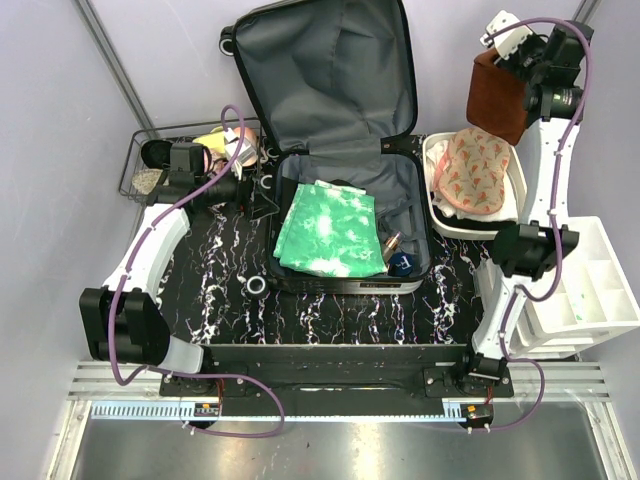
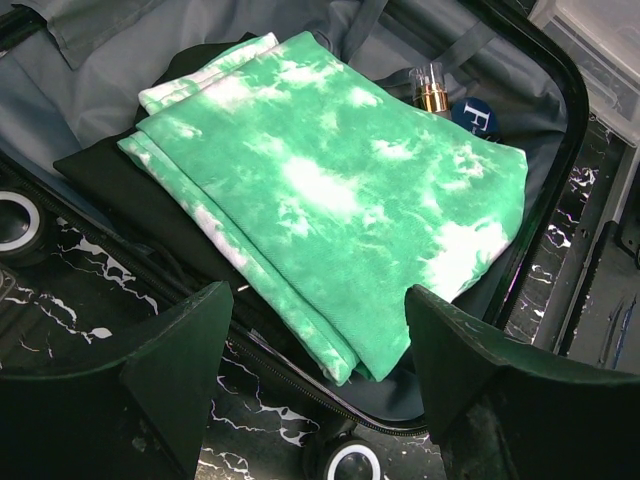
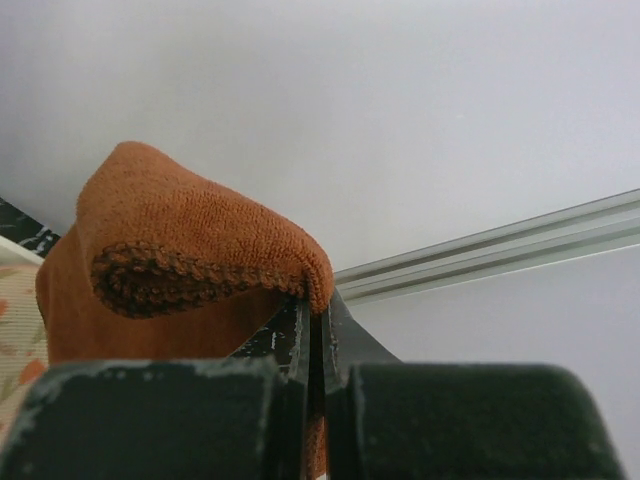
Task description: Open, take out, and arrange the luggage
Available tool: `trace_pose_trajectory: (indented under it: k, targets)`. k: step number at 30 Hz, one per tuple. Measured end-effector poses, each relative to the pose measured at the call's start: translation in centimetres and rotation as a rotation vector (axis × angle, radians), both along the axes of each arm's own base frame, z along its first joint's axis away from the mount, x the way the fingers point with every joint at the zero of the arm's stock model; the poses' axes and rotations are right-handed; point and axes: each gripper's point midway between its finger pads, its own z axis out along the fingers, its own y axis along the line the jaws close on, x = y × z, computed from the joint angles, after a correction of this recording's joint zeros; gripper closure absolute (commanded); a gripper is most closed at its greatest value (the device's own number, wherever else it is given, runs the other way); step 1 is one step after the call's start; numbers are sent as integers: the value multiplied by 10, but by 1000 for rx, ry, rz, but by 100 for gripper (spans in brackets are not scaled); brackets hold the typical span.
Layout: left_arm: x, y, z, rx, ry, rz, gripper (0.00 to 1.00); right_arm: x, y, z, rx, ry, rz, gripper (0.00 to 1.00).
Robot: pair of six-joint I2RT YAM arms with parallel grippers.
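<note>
Left claw (image 1: 252, 195) hangs open beside the left rim of the luggage (image 1: 320, 80), which lies open at the far middle of the tabletop (image 1: 330, 320). From the left wrist, green cloth (image 2: 330, 190) lies inside. Right claw (image 3: 315, 320) is closed on brown cloth (image 3: 190, 240).

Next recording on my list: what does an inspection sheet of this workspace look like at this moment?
Surface: black marbled tabletop, partly bare in front of the luggage.
Job's things: luggage open, lid up; folded green tie-dye cloth, small bottle and blue round item inside.
Clutter: wire basket of items, left; white bin with patterned cloth, right; white compartment organiser, far right.
Hands: left hand open, empty, by the luggage's left side; right hand shut on brown cloth, raised.
Cables: purple cables loop along both arms.
Surroundings: pale walls; metal rail at near edge.
</note>
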Motion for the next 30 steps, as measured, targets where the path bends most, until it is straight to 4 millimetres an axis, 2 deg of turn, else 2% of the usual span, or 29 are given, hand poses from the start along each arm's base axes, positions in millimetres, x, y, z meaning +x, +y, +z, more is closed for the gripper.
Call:
trace_pose_trajectory:
  k: [4, 7, 9, 12, 17, 20, 22, 26, 28, 30]
  targets:
    - [1, 0, -1, 0, 5, 2, 26, 34, -26, -37, -36, 23, -2, 100]
    - [3, 0, -2, 0, 10, 5, 26, 53, -34, -65, -57, 45, 19, 100]
    - [4, 0, -2, 1, 12, 6, 26, 62, -37, -77, -66, 46, 35, 100]
    - [4, 0, -3, 1, 17, 8, 26, 72, -38, -79, -83, 10, 62, 100]
    - [9, 0, -4, -1, 32, 14, 26, 79, -31, -64, -122, -76, 133, 100]
    - [13, 0, -1, -6, 36, 21, 26, 81, -25, -65, -156, -108, 197, 100]
    - [14, 0, 0, -7, 36, 25, 26, 80, -21, -86, -163, -70, 249, 100]
    - [14, 0, 0, -7, 42, 30, 26, 68, -20, -147, -163, 51, 329, 100]
    - [15, 0, 0, -5, 44, 35, 26, 52, -22, -177, -161, 123, 368, 100]
    - [15, 0, -1, -6, 48, 39, 26, 36, -24, -193, -159, 166, 396, 100]
